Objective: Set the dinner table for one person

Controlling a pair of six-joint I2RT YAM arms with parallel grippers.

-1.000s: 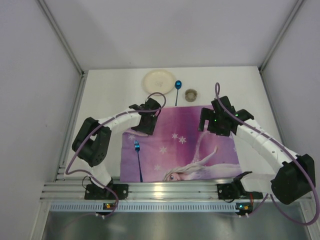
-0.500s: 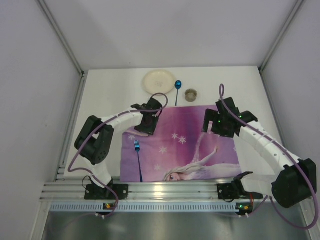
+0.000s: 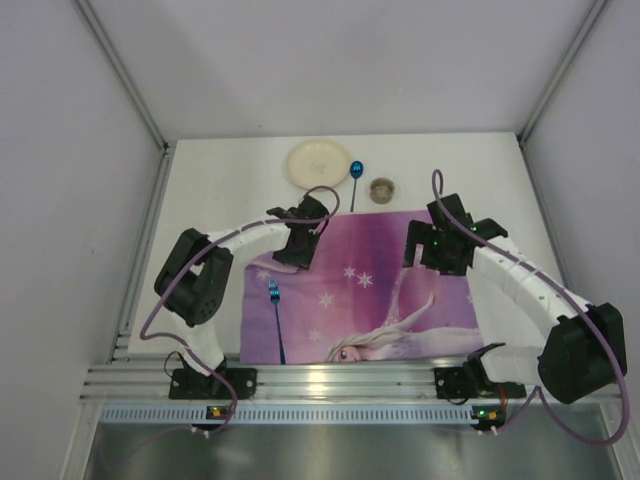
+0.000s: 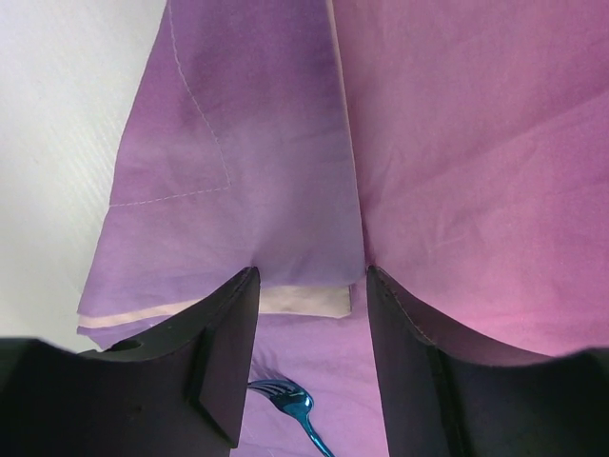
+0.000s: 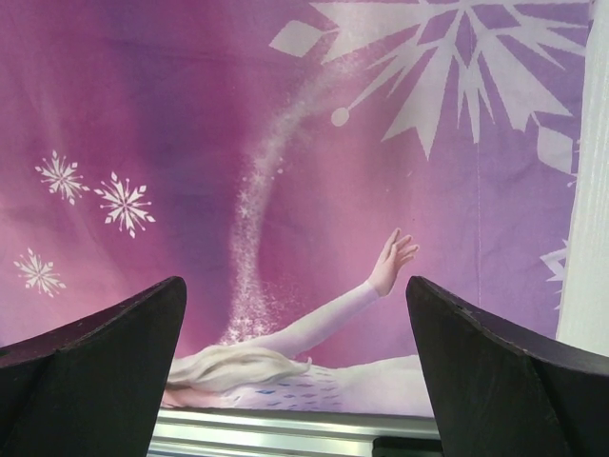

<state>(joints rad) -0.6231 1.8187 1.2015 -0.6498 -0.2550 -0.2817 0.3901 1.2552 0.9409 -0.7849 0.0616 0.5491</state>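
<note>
The dinner table [image 3: 210, 190] is a plain white top. A purple-pink placemat [image 3: 370, 300] lies on its near half, and its far-left corner is folded over into a flap [image 4: 228, 219]. My left gripper [image 3: 292, 250] hangs over that flap. Its jaws [image 4: 312, 271] are half apart, the tips standing at the flap's near edge, and no cloth is pinched between them. A blue fork [image 3: 277, 320] lies on the placemat's left side and shows between the left fingers [image 4: 290, 405]. My right gripper [image 3: 438, 258] hovers wide open over the placemat's right part [image 5: 295, 286].
Along the far edge of the table sit a cream plate [image 3: 316, 162], a blue spoon [image 3: 355, 180] and a small round cup [image 3: 382, 189]. Grey walls close in both sides. An aluminium rail [image 3: 350, 380] runs along the near edge.
The left jaws have narrowed and the left gripper has edged slightly farther over the folded corner. The right gripper has shifted a little sideways and stays wide open.
</note>
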